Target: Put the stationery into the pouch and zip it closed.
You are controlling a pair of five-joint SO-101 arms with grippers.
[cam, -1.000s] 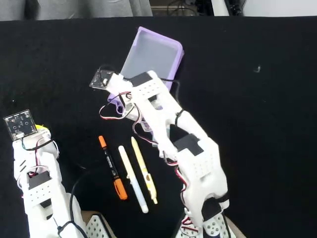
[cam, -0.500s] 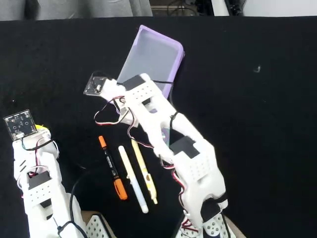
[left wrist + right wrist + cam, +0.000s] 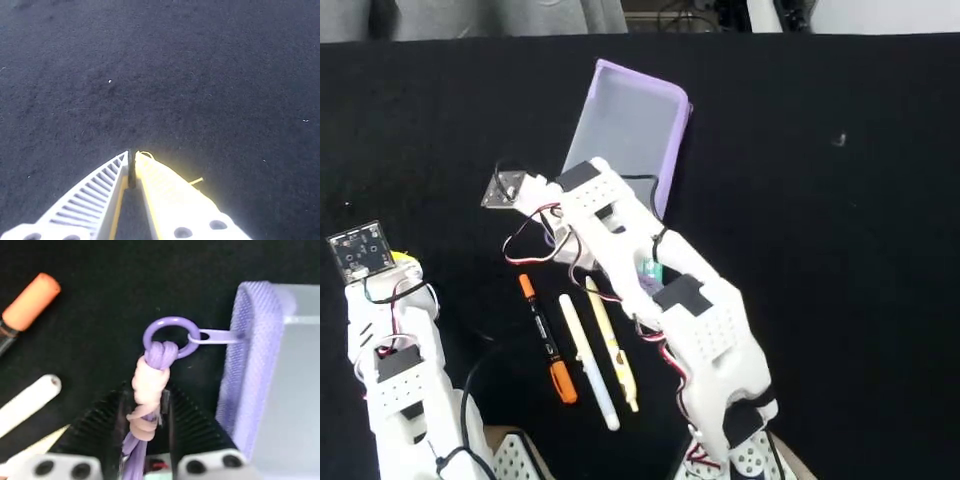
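A purple pouch (image 3: 625, 120) with a clear face lies at the back of the black table (image 3: 840, 250). My right gripper (image 3: 145, 396) is shut on the purple-and-pink zipper cord (image 3: 148, 380), which is knotted to the ring (image 3: 167, 336) on the zipper pull (image 3: 216, 335) at the pouch (image 3: 270, 370) corner. Three pens lie side by side in front: an orange marker (image 3: 546, 338), a white pen (image 3: 587, 362) and a yellow pen (image 3: 611, 345). My left gripper (image 3: 132, 161) is shut on nothing, low over bare table at the front left.
The right arm (image 3: 650, 290) stretches from the front edge to the pouch's near corner, passing just right of the pens. The left arm (image 3: 390, 370) stands at the front left corner. The orange marker's cap (image 3: 31, 302) and the white pen's end (image 3: 30, 400) lie close to the right gripper.
My right gripper has moved left and toward the front and closed on the zipper cord. The pouch has shifted slightly. The left arm and the pens have not moved.
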